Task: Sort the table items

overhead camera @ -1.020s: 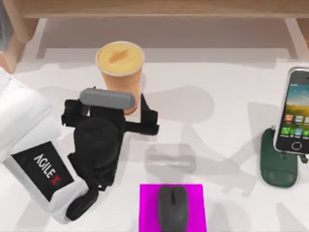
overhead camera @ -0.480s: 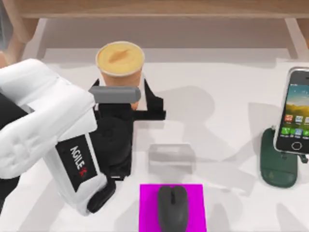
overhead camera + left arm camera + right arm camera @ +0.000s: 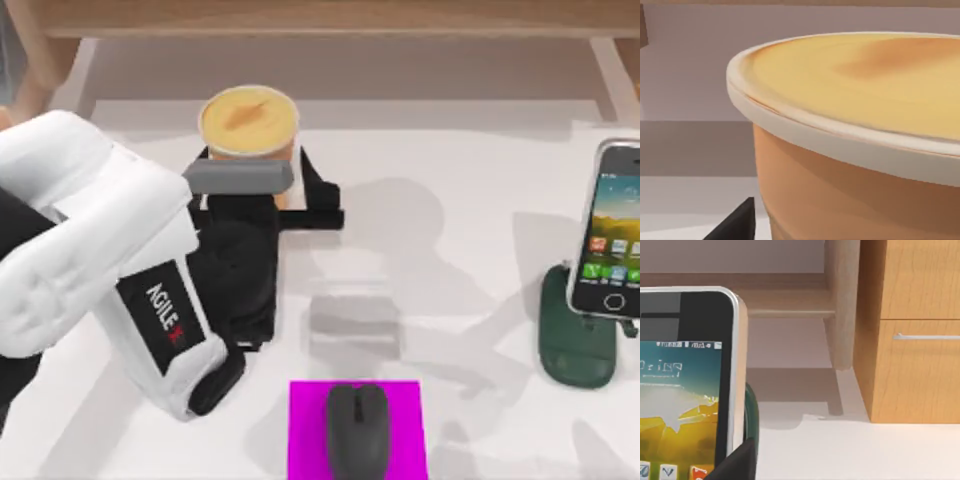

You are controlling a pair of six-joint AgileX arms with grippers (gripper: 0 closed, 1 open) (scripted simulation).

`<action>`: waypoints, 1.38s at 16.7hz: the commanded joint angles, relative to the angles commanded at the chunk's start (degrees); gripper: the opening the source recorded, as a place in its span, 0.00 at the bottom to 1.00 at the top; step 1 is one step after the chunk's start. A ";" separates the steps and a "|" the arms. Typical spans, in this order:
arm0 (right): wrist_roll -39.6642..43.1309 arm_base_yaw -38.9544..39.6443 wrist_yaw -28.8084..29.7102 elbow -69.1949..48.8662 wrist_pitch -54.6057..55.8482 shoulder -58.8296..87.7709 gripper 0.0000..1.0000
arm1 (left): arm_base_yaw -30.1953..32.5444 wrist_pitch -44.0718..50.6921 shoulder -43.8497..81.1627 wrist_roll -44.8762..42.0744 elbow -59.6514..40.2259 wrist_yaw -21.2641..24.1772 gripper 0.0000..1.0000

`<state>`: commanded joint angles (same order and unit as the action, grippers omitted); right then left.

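Observation:
The tall orange cup [image 3: 249, 122] with a yellow top stands at the back left of the table [image 3: 450, 200]. My left gripper [image 3: 256, 165] is open at the cup's near side, with a black finger [image 3: 318, 195] to the cup's right. Close up in the left wrist view are the cup [image 3: 855, 165] and one fingertip [image 3: 737, 222], a little apart from it. The dark grey mouse [image 3: 357, 430] lies on the magenta square [image 3: 305, 430] at the front. The smartphone [image 3: 612, 235] leans on the dark green stand [image 3: 575, 345] at the right. My right gripper's fingertip [image 3: 735, 460] shows beside the phone [image 3: 685, 390].
A wooden frame [image 3: 330, 18] runs along the far side behind the table. A wooden drawer unit [image 3: 915, 330] and a post [image 3: 842, 305] stand beyond the phone. Bare table lies between the cup and the phone.
My left arm has swung in and pushed the gripper toward the cup, so its fingers now reach alongside the cup's body. The mouse and phone have not moved.

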<state>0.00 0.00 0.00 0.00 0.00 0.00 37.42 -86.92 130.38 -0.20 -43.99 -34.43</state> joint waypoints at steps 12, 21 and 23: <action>0.00 0.00 0.00 0.00 0.00 0.00 1.00 | -0.91 1.31 0.61 0.01 -1.90 0.92 0.55; 0.00 0.00 0.00 0.00 0.00 0.00 1.00 | -0.91 1.31 0.61 0.01 -1.90 0.92 0.00; 0.00 0.00 0.00 0.00 0.00 0.00 1.00 | -0.91 1.31 0.61 0.01 -1.90 0.92 0.00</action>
<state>0.00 0.00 0.00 0.00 0.00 0.00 36.51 -85.61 130.99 -0.19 -45.89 -33.50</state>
